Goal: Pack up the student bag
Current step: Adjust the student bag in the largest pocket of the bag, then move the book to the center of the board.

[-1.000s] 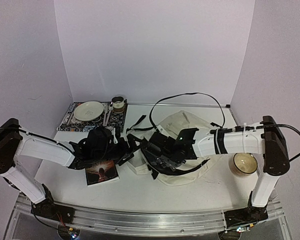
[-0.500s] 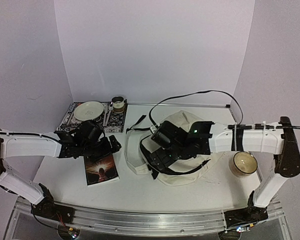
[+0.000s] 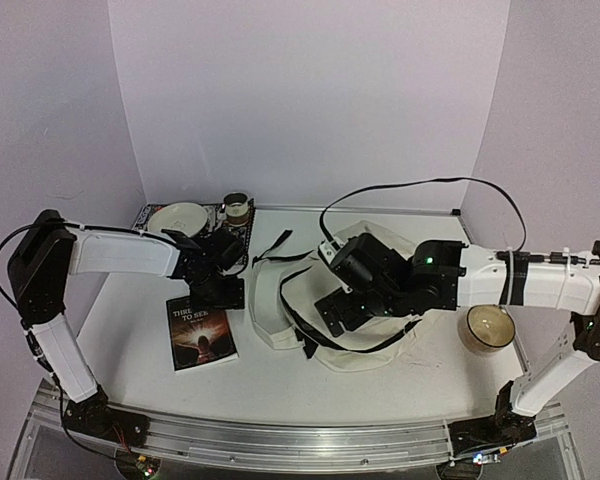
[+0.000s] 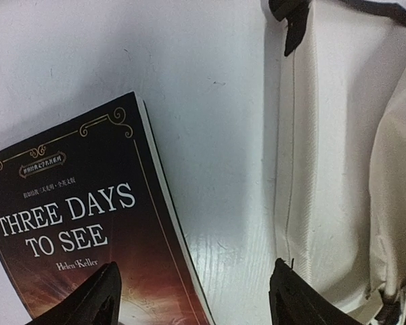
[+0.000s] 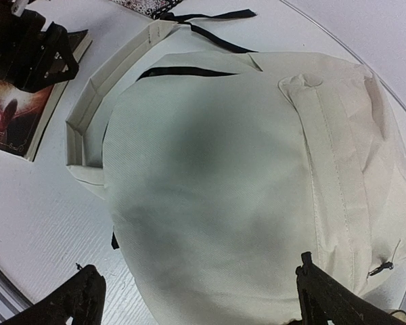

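The student bag [image 3: 352,352], a cream fabric backpack with black straps, lies flat in the middle of the table. It fills the right wrist view [image 5: 243,156], and its edge shows in the left wrist view [image 4: 325,169]. A dark book titled "Three Days to See" [image 3: 200,333] [image 4: 74,223] [image 5: 17,112] lies flat to the left of the bag. My left gripper [image 3: 220,290] [image 4: 196,298] hovers open over the book's right edge and the strip of table beside the bag, holding nothing. My right gripper [image 3: 345,305] [image 5: 197,291] hangs open above the bag's front panel, also empty.
A patterned placemat [image 3: 140,240] at the back left carries a white plate [image 3: 177,220] and a small cup [image 3: 237,208]. A yellowish bowl [image 3: 488,325] stands right of the bag. A black cable [image 3: 420,183] arches over the bag. Walls close the back and sides.
My left arm has risen off the book and swung toward the back, uncovering the title, with its jaws slightly narrower. My right gripper has shifted right over the bag.
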`<state>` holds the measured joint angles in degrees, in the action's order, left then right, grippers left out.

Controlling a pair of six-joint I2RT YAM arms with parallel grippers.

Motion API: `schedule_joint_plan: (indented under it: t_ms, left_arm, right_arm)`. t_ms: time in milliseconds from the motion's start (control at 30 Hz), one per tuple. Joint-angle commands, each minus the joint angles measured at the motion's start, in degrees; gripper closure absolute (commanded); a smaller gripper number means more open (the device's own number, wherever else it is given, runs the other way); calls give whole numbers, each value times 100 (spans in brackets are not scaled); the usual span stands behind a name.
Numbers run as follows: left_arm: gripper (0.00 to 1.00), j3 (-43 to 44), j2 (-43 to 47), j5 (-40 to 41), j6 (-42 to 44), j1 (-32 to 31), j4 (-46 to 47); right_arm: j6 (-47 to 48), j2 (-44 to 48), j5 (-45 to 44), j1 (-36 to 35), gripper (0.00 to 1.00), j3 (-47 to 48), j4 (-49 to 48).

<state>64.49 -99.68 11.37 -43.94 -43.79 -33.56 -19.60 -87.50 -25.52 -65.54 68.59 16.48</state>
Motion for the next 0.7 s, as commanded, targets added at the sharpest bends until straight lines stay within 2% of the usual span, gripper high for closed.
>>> schedule_joint_plan:
  t_ms: [0,300,467,667]
  left_arm:
    - [30,592,-472,255,395,26,-765]
    - [38,1041,-1238,321,496,18,-1222]
    - [48,1003,-1546,206,532,5,-1301]
    - [76,833,-1674,36,543,-93,-1394]
  right_arm:
    - [-134,272,-232,6,2,-163,58]
    - [-220,357,-287,2,2,-259,36]
    - [-262,383,-242,5,2,-274,17]
    - [-243,380,-77,6,2,-273,-79]
